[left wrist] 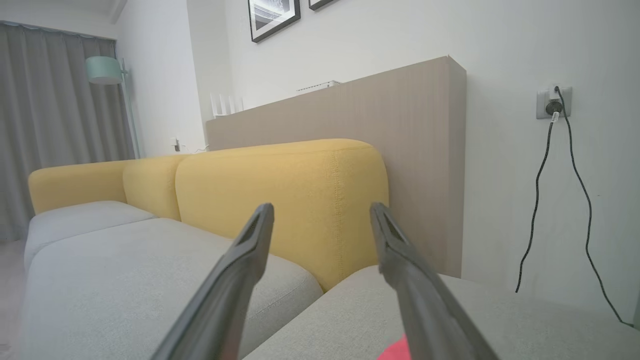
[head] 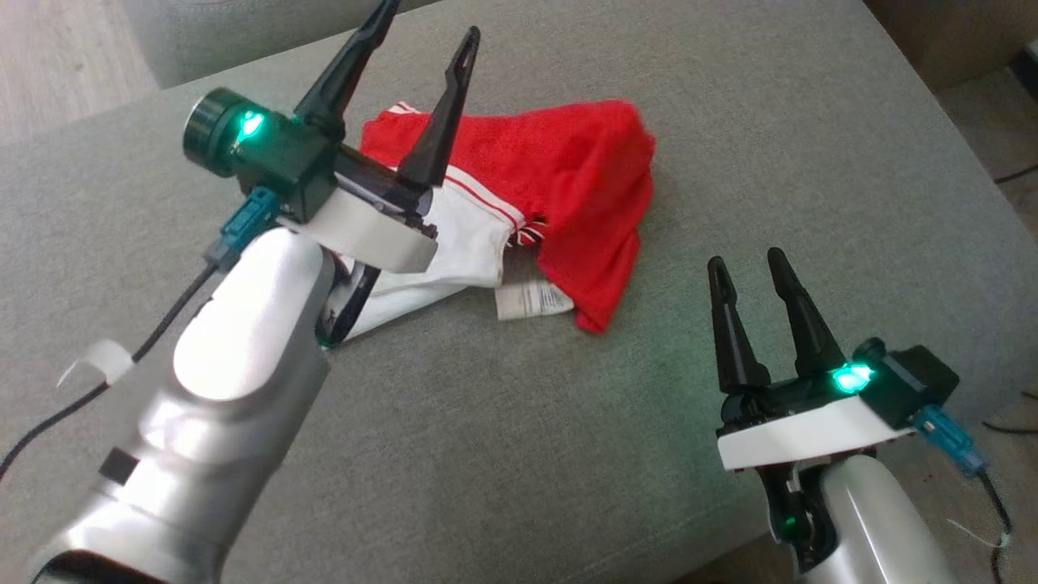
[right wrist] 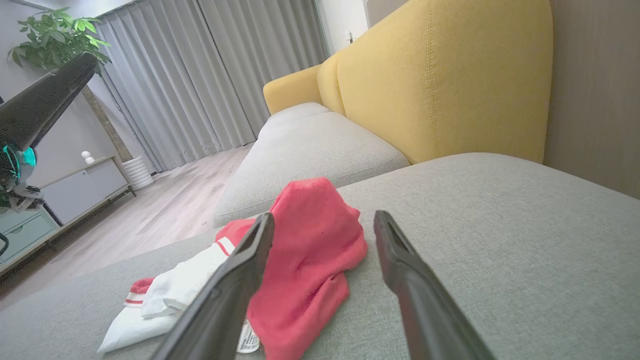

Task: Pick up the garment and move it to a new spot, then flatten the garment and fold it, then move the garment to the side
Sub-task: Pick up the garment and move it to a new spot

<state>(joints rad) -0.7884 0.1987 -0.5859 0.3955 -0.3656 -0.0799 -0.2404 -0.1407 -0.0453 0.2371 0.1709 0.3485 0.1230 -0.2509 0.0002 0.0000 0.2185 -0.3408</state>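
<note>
The garment is a red and white piece with red stripes and a white label, lying crumpled in a heap on the grey cushion. My left gripper hangs above the garment's left end, open, with nothing between its fingers. In the left wrist view that gripper points at the yellow backrest, and a red scrap of garment shows at the bottom edge. My right gripper stands open to the right of the garment, apart from it. In the right wrist view the garment lies just beyond the open fingers.
A yellow sofa backrest rises behind the grey cushions, with a wooden panel behind it. A black cable hangs from a wall socket. Wooden floor, grey curtains and a low cabinet lie off to one side of the sofa.
</note>
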